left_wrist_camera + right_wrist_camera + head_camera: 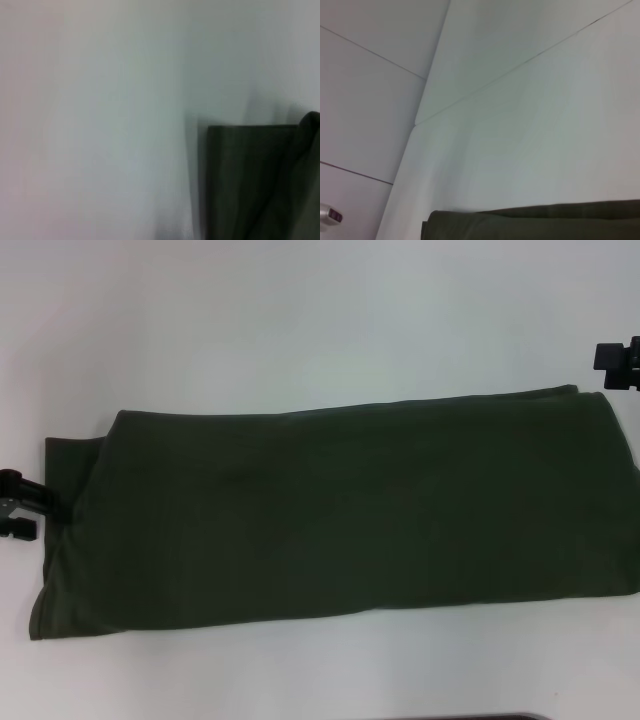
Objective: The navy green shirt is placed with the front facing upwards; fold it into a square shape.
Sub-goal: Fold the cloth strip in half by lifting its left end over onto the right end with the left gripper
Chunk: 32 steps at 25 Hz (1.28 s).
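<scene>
The left pincer, black, is sitting at the head view's left edge, just beside the left end of the shirt; whether its fingers are apart, together or nipping the cloth, I cannot tell. The right pincer is showing as a black block at the right edge, just beyond the shirt's far right corner, its state equally unclear. The dark olive-green cotton shirt is lying across the white worktop as a long folded band, plain side up, with one layer peeking out at its left end.
</scene>
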Tool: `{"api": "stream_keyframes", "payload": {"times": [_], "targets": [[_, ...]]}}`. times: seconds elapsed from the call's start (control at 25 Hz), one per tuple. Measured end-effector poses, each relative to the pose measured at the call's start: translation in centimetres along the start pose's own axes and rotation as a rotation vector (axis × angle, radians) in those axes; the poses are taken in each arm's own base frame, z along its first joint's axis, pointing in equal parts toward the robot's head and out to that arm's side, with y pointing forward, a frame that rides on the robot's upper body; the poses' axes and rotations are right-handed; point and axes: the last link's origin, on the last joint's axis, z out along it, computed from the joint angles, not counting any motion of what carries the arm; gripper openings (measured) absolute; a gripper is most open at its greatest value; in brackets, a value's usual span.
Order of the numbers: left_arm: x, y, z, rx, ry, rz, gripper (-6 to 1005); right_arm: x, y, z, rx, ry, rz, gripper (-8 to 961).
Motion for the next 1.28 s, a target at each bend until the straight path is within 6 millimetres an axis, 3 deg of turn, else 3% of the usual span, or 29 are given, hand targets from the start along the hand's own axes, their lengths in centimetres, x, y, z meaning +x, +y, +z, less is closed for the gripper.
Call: {"api": "stream_keyframes", "payload": {"times": [0.84, 1.28], "targets": [[-0.2, 1.0, 0.8, -0.024, -0.028, 0.012, 605, 0.0, 0.1, 0.0, -0.004, 0.005, -0.001, 657], [-0.2, 2.8, 1.5, -0.062, -0.061, 0.043, 604, 0.0, 0.1, -0.1, -0.005, 0.003, 0.000, 657]]}}
